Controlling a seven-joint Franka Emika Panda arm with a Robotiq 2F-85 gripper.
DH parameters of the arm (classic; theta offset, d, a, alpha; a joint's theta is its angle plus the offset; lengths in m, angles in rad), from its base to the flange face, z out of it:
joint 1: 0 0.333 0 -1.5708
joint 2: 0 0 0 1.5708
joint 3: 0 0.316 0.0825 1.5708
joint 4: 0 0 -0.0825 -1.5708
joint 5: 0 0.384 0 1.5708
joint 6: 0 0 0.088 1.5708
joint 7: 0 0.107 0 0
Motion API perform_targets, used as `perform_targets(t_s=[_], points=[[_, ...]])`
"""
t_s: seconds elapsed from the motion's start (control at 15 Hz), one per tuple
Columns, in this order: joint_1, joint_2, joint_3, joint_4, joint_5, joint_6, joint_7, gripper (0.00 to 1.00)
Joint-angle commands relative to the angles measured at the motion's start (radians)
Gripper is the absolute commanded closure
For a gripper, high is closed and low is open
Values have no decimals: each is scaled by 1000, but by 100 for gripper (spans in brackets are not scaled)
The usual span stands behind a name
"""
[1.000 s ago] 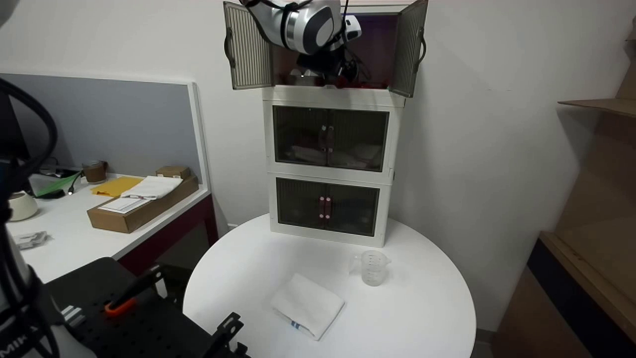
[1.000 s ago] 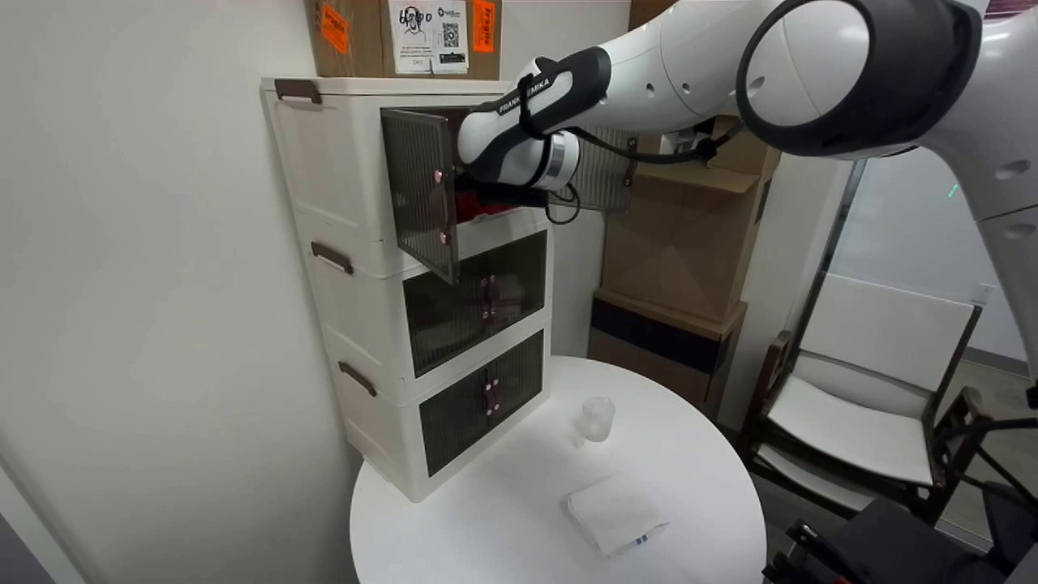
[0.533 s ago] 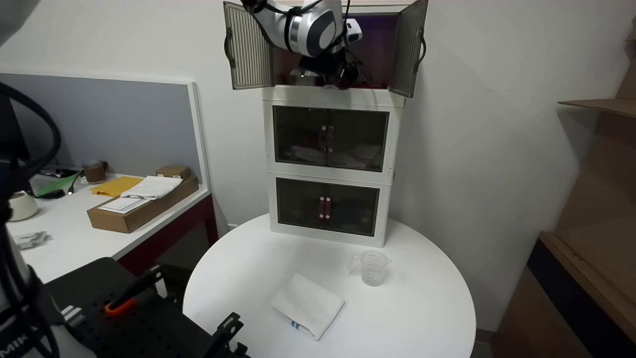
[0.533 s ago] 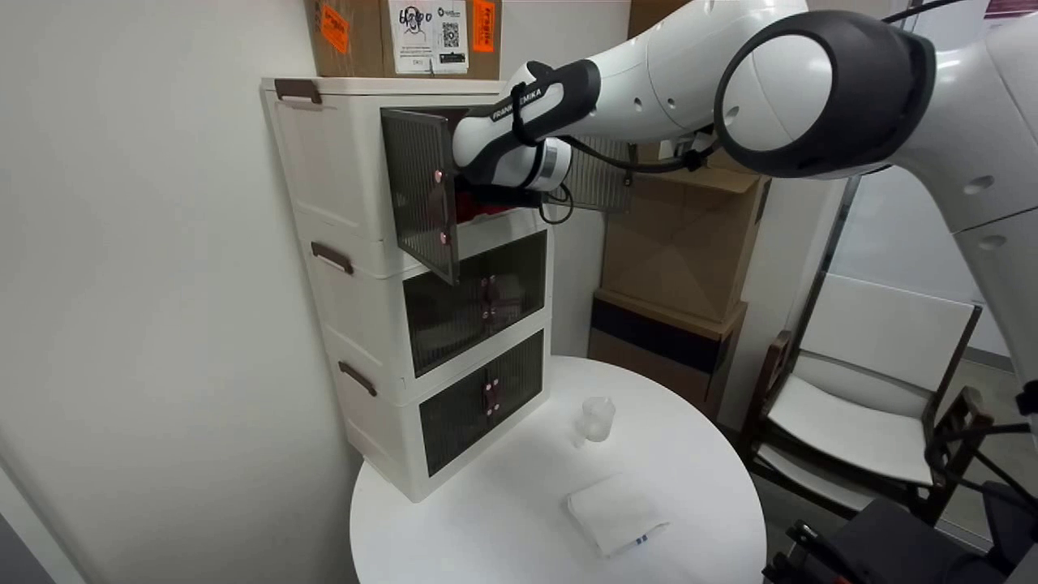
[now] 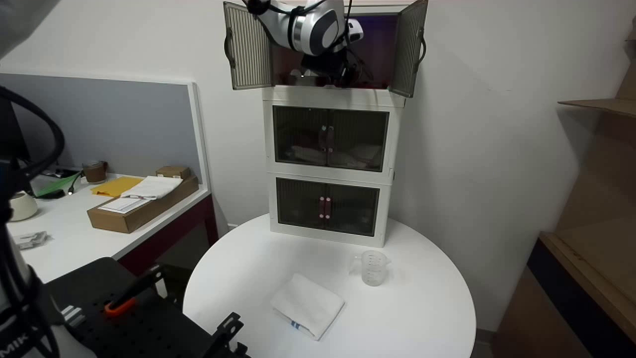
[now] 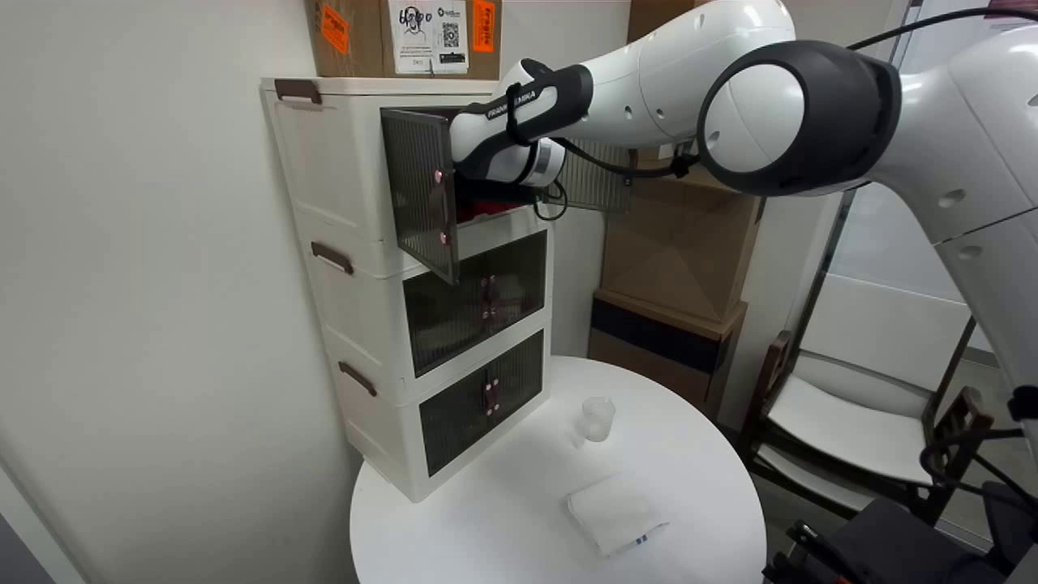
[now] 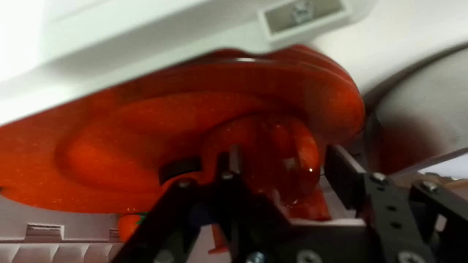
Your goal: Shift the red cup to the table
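Note:
A glossy red, rounded cup-like thing with what looks like a handle, taken as the red cup (image 7: pixel 263 160), sits in the wrist view in front of a large red plate (image 7: pixel 120 146). No green shows on it. My gripper (image 7: pixel 287 157) is open around it, one finger over its left side and the other at its right with a gap. In an exterior view the dark gripper (image 5: pixel 340 69) reaches into the open top compartment of the white cabinet (image 5: pixel 333 95); elsewhere a door and the arm hide it. The round white table (image 5: pixel 397 318) stands below, also seen here (image 6: pixel 486 539).
The open cabinet doors (image 5: pixel 410 49) (image 6: pixel 418 195) flank the arm. A metal pot-like thing (image 7: pixel 420 120) lies right of the plate, and a small red thing with green (image 7: pixel 128 224) below it. A clear measuring cup (image 5: pixel 373 268) and folded white cloth (image 5: pixel 308 306) lie on the table.
The arm has moved a little deeper into the top compartment. Its elbow has come lower and nearer the cabinet. Doors, cloth and clear cup have not moved.

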Motion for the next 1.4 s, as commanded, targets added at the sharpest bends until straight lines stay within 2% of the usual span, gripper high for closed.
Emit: perform_targets(t_s=[0.0,0.27,0.6,0.93,1.33], points=[[12,44,-9,87,-14,-45,0,72],[17,51,-9,100,-14,-55,1,99],[24,46,-14,94,-14,-57,12,96],[12,-9,-12,23,-6,-46,8,96],[17,-88,-39,-77,-15,-4,28,96]])
